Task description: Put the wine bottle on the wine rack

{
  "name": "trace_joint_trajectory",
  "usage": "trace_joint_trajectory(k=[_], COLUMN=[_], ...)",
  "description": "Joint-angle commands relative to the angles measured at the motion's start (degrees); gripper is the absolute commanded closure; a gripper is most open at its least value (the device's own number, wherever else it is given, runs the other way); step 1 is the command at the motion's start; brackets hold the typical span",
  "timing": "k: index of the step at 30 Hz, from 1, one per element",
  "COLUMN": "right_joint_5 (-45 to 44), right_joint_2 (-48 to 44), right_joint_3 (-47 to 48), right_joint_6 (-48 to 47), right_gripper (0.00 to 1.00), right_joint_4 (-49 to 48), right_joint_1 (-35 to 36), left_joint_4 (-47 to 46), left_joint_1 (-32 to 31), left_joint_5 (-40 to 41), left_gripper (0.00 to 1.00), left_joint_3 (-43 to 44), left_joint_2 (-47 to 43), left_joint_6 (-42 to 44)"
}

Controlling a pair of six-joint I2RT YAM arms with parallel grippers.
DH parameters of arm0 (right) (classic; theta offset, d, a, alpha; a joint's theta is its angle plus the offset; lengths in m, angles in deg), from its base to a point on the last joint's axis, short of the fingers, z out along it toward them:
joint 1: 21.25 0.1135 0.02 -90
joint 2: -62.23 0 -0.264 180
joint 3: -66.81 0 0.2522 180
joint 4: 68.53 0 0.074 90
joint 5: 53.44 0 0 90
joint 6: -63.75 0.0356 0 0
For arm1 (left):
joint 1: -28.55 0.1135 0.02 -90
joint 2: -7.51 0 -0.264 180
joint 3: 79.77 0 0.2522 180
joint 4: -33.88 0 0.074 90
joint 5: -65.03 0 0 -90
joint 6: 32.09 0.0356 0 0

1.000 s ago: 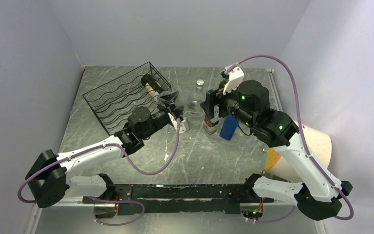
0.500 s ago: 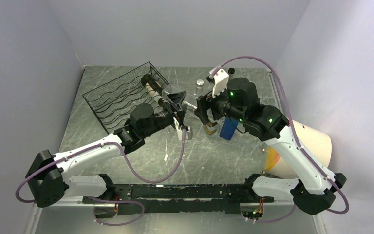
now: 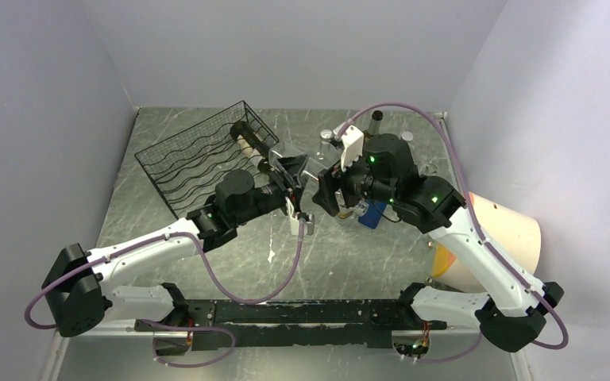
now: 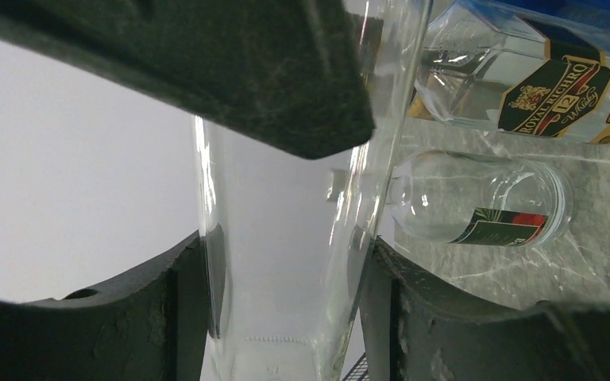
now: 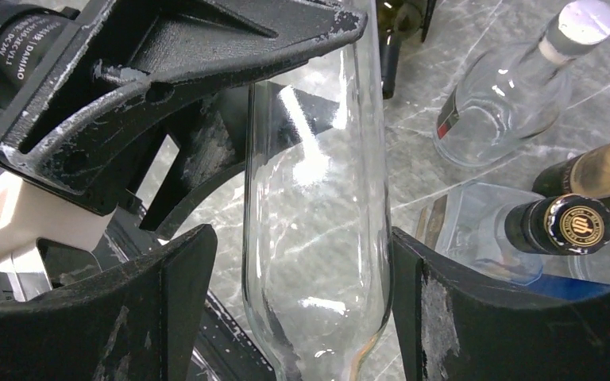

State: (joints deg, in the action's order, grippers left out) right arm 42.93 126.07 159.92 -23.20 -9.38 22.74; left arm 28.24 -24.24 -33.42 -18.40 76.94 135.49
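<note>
Lots of bottles crowd the table by the right gripper: a small clear bottle w/ a silver cap, a brown bottle w/ a paper label, a square clear bottle w/ a round black & gold cap & a black & gold label, & a blue thing. All sit close under & beside the right arm.

The wine rack is at the back left: thin black wire, wavy rows, mesh side. A long dark bottle lies on it.

The wine bottle is smooth, round, see-through glass, v. shiny. It's up off the table, between both grippers, just right of the rack's near corner, not on the rack. The left gripper is squeezed tight on it, w/ scuffed black pads on both sides of the glass. The right gripper's jaws are spread wide around the same bottle. One pad looks to touch the glass & a small gap shows at the other, so no tight hold.

The table top looks like grey-green stone w/ pale veins.
</note>
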Motion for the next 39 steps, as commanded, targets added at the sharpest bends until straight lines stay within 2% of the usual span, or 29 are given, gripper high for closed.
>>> trace_joint_trajectory(k=[1,3,8,11,14,16,18,19,20,21,26,33,39], right_joint_5=[2.52,2.35,1.70,1.55,0.30,-1.23,-2.31,-2.81,-3.28,-3.96,-6.28,-8.30,-7.47], right_joint_2=[-1.52,-1.69,-1.14,-0.78,-0.39,-0.07,0.06,0.00,-0.29,-0.44,-0.90,-0.34,1.30], right_joint_3=[-2.24,-2.80,-3.92,-3.80,-3.37,-2.65,-2.01,-1.81,-1.68,-1.54,-0.34,-0.06,-2.20], right_joint_6=[1.26,1.56,2.37,2.84,3.39,3.93,4.33,4.62,5.02,5.36,7.18,9.15,10.20], right_gripper=[0.20,0.22,0.40,0.52,0.70,0.84,0.94,0.97,1.00,1.00,1.00,1.00,1.00], right_joint_4=[-0.40,-0.47,-0.65,-0.56,-0.54,-0.53,-0.88,-1.41,-1.89,-2.42,-4.11,-6.70,-10.65], right_joint_1=[0.09,0.13,0.05,0.05,0.05,0.07,0.05,0.06,0.07,0.09,0.09,0.06,0.10], left_joint_4=[-5.45,-5.19,-4.35,-3.67,-2.32,-1.43,-1.61,-2.11,-2.95,-3.76,-3.19,2.40,5.33], left_joint_1=[-0.50,-0.58,-0.59,-0.63,-0.58,-0.51,-0.49,-0.51,-0.48,-0.53,-0.62,-0.64,-0.63], left_joint_5=[-2.68,-2.71,-2.93,-2.78,-2.13,-1.11,-0.35,-0.11,0.07,0.28,0.77,-1.26,4.27], left_gripper=[0.93,0.93,0.93,0.93,0.90,0.77,0.50,0.41,0.17,0.04,0.05,0.05,0.05], left_joint_3=[2.95,3.02,3.43,3.58,4.20,4.70,4.34,3.67,2.93,2.07,0.47,0.13,-1.38], left_joint_2=[-1.65,-1.71,-1.71,-1.57,-1.26,-0.83,-0.70,-0.83,-1.06,-1.45,-3.86,-9.48,-15.37], left_joint_6=[-0.77,-1.30,-2.36,-3.38,-4.49,-5.43,-6.50,-6.90,-7.22,-7.71,-11.86,-24.13,-37.21])
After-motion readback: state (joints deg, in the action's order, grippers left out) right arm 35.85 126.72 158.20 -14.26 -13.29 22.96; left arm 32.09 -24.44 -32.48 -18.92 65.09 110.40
